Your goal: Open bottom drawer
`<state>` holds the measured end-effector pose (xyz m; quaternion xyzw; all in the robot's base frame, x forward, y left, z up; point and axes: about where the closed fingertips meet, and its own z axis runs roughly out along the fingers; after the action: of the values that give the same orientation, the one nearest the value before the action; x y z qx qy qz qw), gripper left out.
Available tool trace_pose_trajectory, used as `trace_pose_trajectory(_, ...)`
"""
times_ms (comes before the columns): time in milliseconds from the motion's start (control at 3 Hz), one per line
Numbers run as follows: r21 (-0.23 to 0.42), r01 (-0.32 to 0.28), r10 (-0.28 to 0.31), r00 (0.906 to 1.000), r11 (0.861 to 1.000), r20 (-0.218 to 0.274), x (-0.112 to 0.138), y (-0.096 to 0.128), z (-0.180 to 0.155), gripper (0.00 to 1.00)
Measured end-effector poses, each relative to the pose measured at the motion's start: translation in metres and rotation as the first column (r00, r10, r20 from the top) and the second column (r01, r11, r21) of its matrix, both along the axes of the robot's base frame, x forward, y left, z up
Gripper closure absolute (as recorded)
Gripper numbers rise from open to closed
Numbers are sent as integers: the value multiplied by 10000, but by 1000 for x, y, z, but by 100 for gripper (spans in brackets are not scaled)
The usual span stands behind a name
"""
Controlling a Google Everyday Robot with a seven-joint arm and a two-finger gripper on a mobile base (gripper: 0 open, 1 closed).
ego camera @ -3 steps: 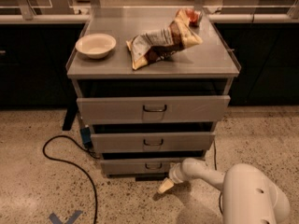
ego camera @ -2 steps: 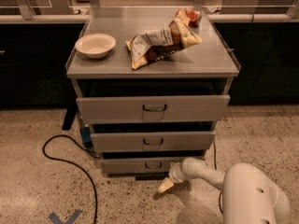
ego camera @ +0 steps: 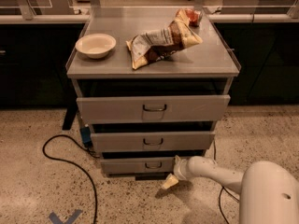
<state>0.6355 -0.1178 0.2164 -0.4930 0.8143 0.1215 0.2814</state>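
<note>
A grey metal cabinet stands on a speckled floor, its three drawers stepped in size from top to bottom. The bottom drawer [ego camera: 135, 165] is the lowest and narrowest front, just above the floor, with a small dark loop handle [ego camera: 153, 165] at its centre. It sits slightly forward of the cabinet body, with a dark gap above its top edge. The middle drawer [ego camera: 187, 141] and the top drawer [ego camera: 196, 107] above it also stand a little way out. The robot's pale arm [ego camera: 210, 171] reaches in from the near right, and the end effector [ego camera: 171, 181] hangs low by the floor, just beside the right end of the bottom drawer's front and to the right of the handle. It has hold of nothing that can be seen, and it is fully open. On the cabinet's top surface [ego camera: 210, 55] a cream bowl [ego camera: 95, 45] sits at the left and a crumpled snack bag [ego camera: 161, 43] lies at the middle, with a red-topped packet [ego camera: 192, 17] at the far right. A black cable [ego camera: 70, 160] loops across the floor to the left.
</note>
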Motion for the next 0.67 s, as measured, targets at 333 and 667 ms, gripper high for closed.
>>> trace_pose_trajectory(333,-22,-95,95,10000,10000,26,-2,2,6,0)
trace_pose_trajectory(667,-94,90,-90,10000,9999,-37,-2,12,-18,0)
